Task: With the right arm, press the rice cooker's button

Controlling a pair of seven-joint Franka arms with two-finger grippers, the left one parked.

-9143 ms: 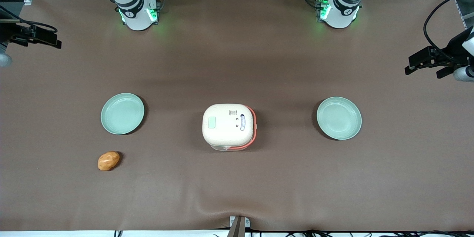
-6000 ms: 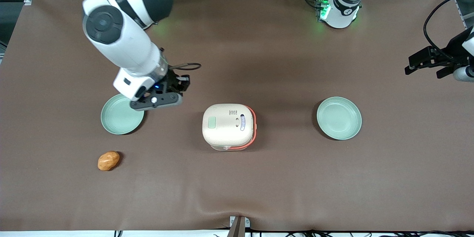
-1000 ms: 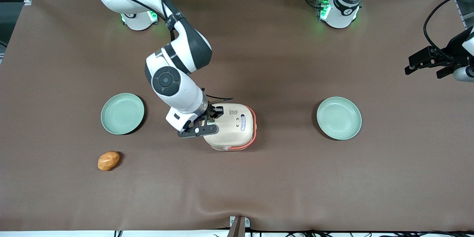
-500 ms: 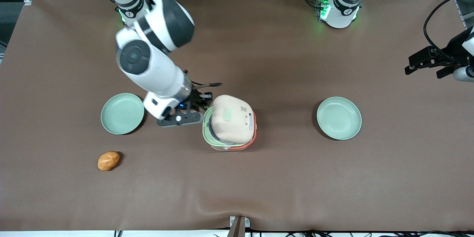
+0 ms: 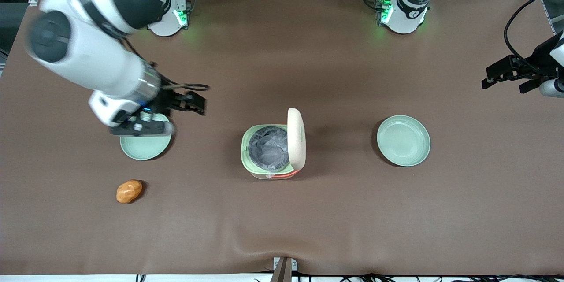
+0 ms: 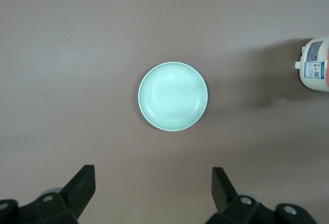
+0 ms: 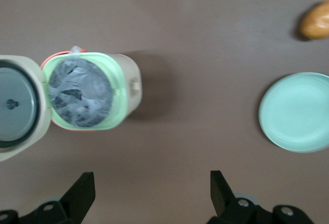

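The rice cooker [image 5: 269,172] stands in the middle of the table with its cream lid [image 5: 296,139] swung upright. Its pale green rim and grey inner pot [image 5: 268,147] are exposed. In the right wrist view the cooker [image 7: 128,88] shows with its open lid [image 7: 18,108] and pot [image 7: 79,90]. The right arm [image 5: 88,59] is raised toward the working arm's end of the table. Its gripper [image 5: 197,105] is open and empty, apart from the cooker, beside and above a green plate [image 5: 145,147]. The fingers [image 7: 85,188] stand wide apart around the gripper's middle [image 7: 152,193].
An orange-brown rounded lump [image 5: 129,191] lies nearer the front camera than the green plate, and also shows in the right wrist view [image 7: 316,21] with that plate [image 7: 298,112]. A second green plate [image 5: 403,140] lies toward the parked arm's end, seen in the left wrist view [image 6: 173,96].
The gripper was at the cooker's lid one second ago. The lid has since swung up to upright, and the arm has lifted and drawn back toward the working arm's end.
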